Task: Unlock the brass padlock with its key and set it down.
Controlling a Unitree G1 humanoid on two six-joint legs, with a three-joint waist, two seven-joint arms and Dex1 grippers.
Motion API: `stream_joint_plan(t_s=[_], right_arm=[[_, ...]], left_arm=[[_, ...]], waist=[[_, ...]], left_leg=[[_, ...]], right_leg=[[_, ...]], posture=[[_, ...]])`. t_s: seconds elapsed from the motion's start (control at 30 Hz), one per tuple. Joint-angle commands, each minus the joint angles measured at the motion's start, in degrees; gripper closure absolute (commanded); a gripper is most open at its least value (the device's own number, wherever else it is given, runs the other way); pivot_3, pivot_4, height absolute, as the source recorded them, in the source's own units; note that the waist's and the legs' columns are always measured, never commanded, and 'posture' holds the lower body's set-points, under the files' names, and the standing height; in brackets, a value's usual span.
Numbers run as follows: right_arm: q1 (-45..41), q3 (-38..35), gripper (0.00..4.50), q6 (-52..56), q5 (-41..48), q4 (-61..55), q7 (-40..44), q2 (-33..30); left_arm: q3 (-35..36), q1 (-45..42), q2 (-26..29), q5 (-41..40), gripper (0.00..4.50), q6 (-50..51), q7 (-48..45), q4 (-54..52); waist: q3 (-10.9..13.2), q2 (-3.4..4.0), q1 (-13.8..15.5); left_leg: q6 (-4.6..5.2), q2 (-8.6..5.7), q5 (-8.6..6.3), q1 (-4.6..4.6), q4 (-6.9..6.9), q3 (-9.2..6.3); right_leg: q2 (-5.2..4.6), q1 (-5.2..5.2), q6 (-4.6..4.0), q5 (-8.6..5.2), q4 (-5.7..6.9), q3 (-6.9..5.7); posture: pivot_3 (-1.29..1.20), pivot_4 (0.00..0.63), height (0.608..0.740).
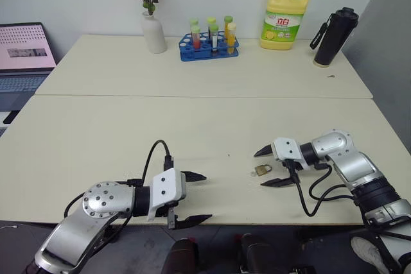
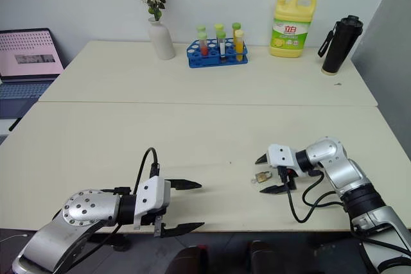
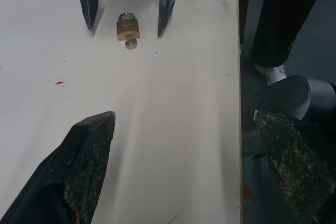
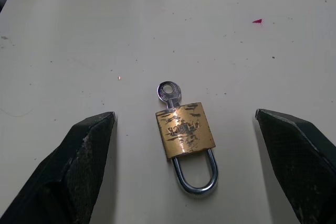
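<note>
Right gripper (image 1: 270, 167): fingers spread wide, holding nothing. One fingertip (image 1: 262, 153) sits on the far side of the padlock (image 1: 262, 170), the other on the near side, so the padlock lies on the table (image 1: 192, 126) in the gap between them, touching neither. In the right wrist view the padlock (image 4: 185, 132) rests flat, roughly midway between the two black fingers, its silvery shackle (image 4: 195, 174) pointing back toward the gripper and seated in the body. The key (image 4: 169, 93) projects from the opposite end of the body, its round bow with a hole pointing away from the gripper. Only the bow shows; whether the blade is fully home in the lock cannot be told.

Left gripper (image 1: 194, 198): fingers also spread wide and empty. It hovers at the near edge of the table, left of the padlock and well apart from it, pointing right toward it. Its wrist view looks across bare tabletop to the padlock (image 3: 128, 28), framed between the right gripper's two fingers.

Surroundings: the padlock lies near the front edge of the table, right of centre. Along the far edge stand a white vase (image 1: 153, 32) with dried flowers, a blue rack of test tubes (image 1: 209, 43), a yellow bottle of dish soap (image 1: 285, 18) and a black flask (image 1: 334, 36). A laptop (image 1: 24, 52) stands open beyond the far left side.
</note>
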Motion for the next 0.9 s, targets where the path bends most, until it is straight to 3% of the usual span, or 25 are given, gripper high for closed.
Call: stream_joint_plan(t_s=[0.03,0.1,0.2,0.5,0.8,0.9], right_arm=[[-0.9,0.1,0.0,-1.1,-0.7,0.8,0.8,0.1],[-1.0,0.1,0.0,-1.2,-1.0,1.2,0.8,0.2],[-1.1,0.5,0.56,-2.0,-2.2,2.8,0.3,0.3],[-1.3,1.1,3.52,-6.4,-4.3,4.4,-1.3,-0.1],[4.3,-4.5,3.56,-7.1,-2.5,-12.3,-7.6,-3.1],[7.1,-6.1,3.56,-10.7,-6.6,-17.2,-14.3,-3.5]], left_arm=[[0.7,-0.5,0.4,0.3,0.06,-1.7,-0.2,-0.8],[0.8,-0.5,0.4,0.3,0.06,-1.9,-0.2,-0.7],[0.5,-0.4,0.4,0.7,0.0,-2.3,-0.2,-0.6],[0.5,-0.1,0.3,1.3,0.0,-3.0,-0.3,0.1],[2.6,-5.4,-3.9,-2.1,0.0,1.9,3.3,4.2],[3.2,-8.7,-6.1,-3.3,0.0,4.5,5.2,6.6]], waist=[[0.0,0.0,0.0],[0.0,0.0,0.0],[0.0,0.0,0.0],[0.0,-0.02,0.0],[0.0,-0.02,0.2],[0.0,-0.02,0.2]], left_leg=[[0.0,0.0,0.0,0.01,0.0,0.01],[0.0,0.01,0.0,0.02,0.0,0.01],[0.0,0.0,0.0,0.02,0.0,0.01],[0.02,0.01,0.02,0.22,0.05,0.05],[0.02,-0.01,0.03,0.08,0.04,-0.02],[0.02,-0.02,0.03,0.01,0.04,-0.05]], right_leg=[[0.0,0.0,0.0,0.0,0.0,0.01],[0.0,0.0,0.0,0.0,0.01,0.01],[0.0,0.01,0.0,0.0,0.01,0.01],[0.01,0.13,0.0,0.01,0.1,0.05],[0.01,0.06,0.01,0.01,0.1,-0.02],[0.02,0.03,0.01,0.0,0.08,-0.04]], posture=[[0.0,0.15,0.74],[0.0,0.15,0.74],[0.0,0.15,0.74],[0.0,0.15,0.74],[0.0,0.15,0.74],[0.0,0.15,0.74]])
